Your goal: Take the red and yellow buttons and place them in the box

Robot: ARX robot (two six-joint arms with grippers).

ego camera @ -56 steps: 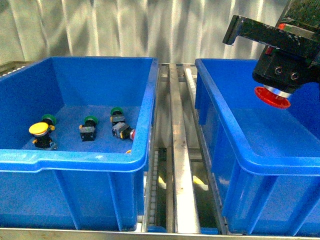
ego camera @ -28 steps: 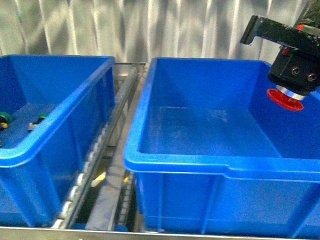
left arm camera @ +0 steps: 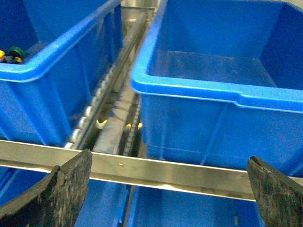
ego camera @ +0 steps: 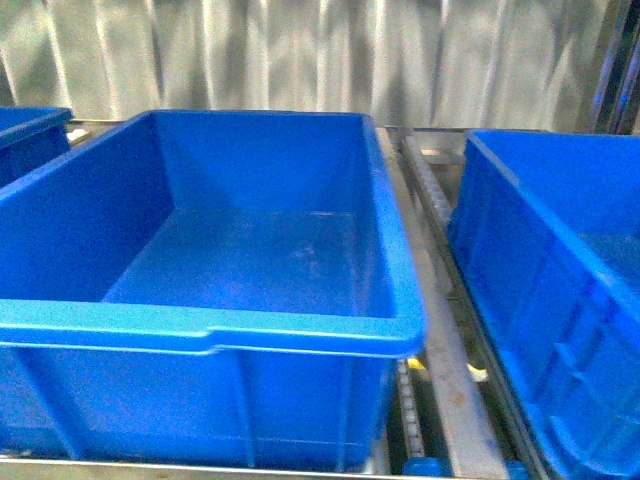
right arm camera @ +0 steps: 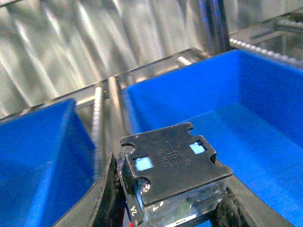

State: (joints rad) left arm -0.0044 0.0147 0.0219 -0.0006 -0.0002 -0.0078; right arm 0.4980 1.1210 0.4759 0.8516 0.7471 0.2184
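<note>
Gone from the front view is the right gripper, which 0.5 s ago hung with the red cap over the far right of an empty crate. The view has also swung right, so the empty crate now fills the left and middle, and the box shows at the right.

Nearest, in the right wrist view, the right gripper (right arm camera: 168, 201) is clamped on the red button (right arm camera: 170, 165). Its fingers (right arm camera: 110, 189) press either side of the dark blocky body, and only a sliver of red shows at the lower edge. Beyond it lie 2 blue crates with a roller rail (right arm camera: 97, 118) between them.

In the left wrist view, the left gripper (left arm camera: 169, 163) has its jaws wide apart with nothing between them, low before a steel bar (left arm camera: 142, 166). Farther off, the source crate (left arm camera: 52, 52) holds the yellow button (left arm camera: 2, 54) beside a green-capped switch (left arm camera: 17, 51).

By my reading, 0 of 2 buttons are delivered, since the box floor looks bare. The red one is in hand and the yellow one is not yet picked.

Where the right gripper hangs relative to the box cannot be told, nor which crate in its view is the box. The box's near floor is hidden behind its front wall, and the yellow button is cut off by the picture's edge.
</note>
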